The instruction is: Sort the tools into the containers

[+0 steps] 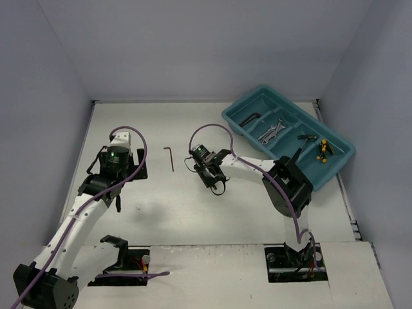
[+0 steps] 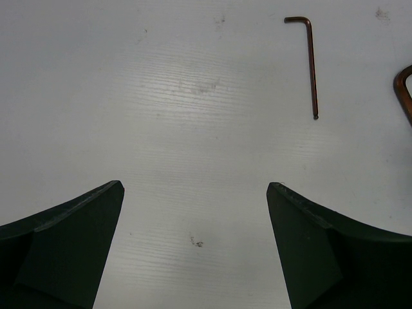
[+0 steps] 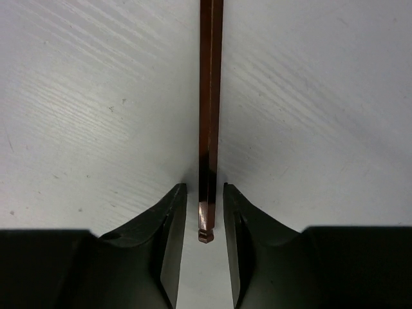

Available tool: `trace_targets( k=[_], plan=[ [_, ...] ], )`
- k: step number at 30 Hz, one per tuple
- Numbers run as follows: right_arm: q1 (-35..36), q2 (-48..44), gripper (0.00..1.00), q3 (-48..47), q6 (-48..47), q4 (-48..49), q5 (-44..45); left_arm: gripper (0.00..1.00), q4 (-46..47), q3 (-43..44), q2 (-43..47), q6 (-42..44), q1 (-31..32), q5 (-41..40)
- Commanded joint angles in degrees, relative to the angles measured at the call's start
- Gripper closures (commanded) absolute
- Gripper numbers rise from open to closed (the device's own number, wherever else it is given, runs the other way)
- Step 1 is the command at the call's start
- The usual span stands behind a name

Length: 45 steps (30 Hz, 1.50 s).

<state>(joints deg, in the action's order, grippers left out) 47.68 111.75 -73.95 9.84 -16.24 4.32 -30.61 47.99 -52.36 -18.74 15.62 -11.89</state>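
Note:
Two dark L-shaped hex keys lie on the white table. One hex key (image 1: 170, 158) (image 2: 312, 64) lies by itself, ahead and to the right of my left gripper (image 1: 121, 147) (image 2: 195, 187), which is wide open over bare table. The straight end of the other hex key (image 3: 210, 103) (image 2: 404, 90) lies between the fingers of my right gripper (image 1: 215, 183) (image 3: 205, 187), whose jaws stand narrowly apart with a small gap on each side. The teal tray (image 1: 241, 119) at the back right holds a hex key (image 1: 251, 119), silver wrenches (image 1: 273, 131), a black-handled tool (image 1: 306, 137) and a yellow-and-black tool (image 1: 323, 149).
Grey walls close the table in at the back and on both sides. A black plate (image 1: 138, 168) is fixed to the left wrist. The right arm's elbow (image 1: 290, 183) stands just in front of the tray.

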Motion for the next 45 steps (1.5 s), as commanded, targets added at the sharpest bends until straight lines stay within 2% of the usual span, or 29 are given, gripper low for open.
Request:
trace_targets(
  k=[1, 7, 11, 14, 17, 18, 24, 29, 33, 37, 40, 45],
  plan=[
    [0.1, 4.2, 0.69, -5.3, -0.8, -2.6, -2.1, 0.1, 1.8, 1.2, -0.2, -0.3, -0.1, -0.5],
    [-1.0, 10.1, 0.69, -12.7, -2.7, -3.7, -3.9, 0.1, 1.7, 1.1, 0.0, -0.2, 0.0, -0.8],
    [-1.3, 12.8, 0.73, -16.5, -3.5, -5.3, -3.9, 0.09, 1.7, 1.1, -0.1, -0.1, 0.0, -0.9],
    [-1.5, 14.1, 0.79, -17.6, -3.4, -6.0, -3.9, 0.1, 1.8, 1.2, -0.1, -0.1, 0.0, -1.0],
    [-2.1, 14.8, 0.99, -18.4, -2.4, -6.4, -3.3, 0.1, 1.8, 1.2, -0.2, -0.1, 0.0, -1.1],
    [-2.3, 14.7, 1.0, -18.8, -2.2, -6.4, -3.2, 0.1, 1.8, 1.2, -0.1, -0.1, 0.0, -1.1],
    [-4.7, 10.2, 1.0, -24.1, -0.5, -6.4, -1.0, 0.09, 1.8, 1.2, -0.1, 0.0, 0.0, -1.4],
    [-8.4, 3.0, 1.0, -32.3, 0.7, -6.3, 3.7, 0.1, 1.6, 1.2, 0.1, -0.1, 0.0, -1.7],
    [-15.8, -0.3, 1.0, -36.7, 6.3, -5.8, 7.4, 0.1, 1.6, 1.1, 0.5, -0.1, 0.0, -1.9],
    [-24.5, 1.3, 1.0, -41.0, 12.8, -5.1, 8.7, 0.09, 1.7, 1.1, 0.7, -0.1, 0.0, -2.3],
    [-30.0, 6.7, 1.0, -44.8, 18.0, -4.4, 7.3, 0.09, 1.7, 1.1, 0.8, -0.1, -0.1, -2.6],
    [-34.1, 16.0, 1.0, -52.5, 24.2, -4.1, 3.7, 0.1, 1.8, 1.1, 1.2, 0.1, 0.0, -3.0]
  ],
)
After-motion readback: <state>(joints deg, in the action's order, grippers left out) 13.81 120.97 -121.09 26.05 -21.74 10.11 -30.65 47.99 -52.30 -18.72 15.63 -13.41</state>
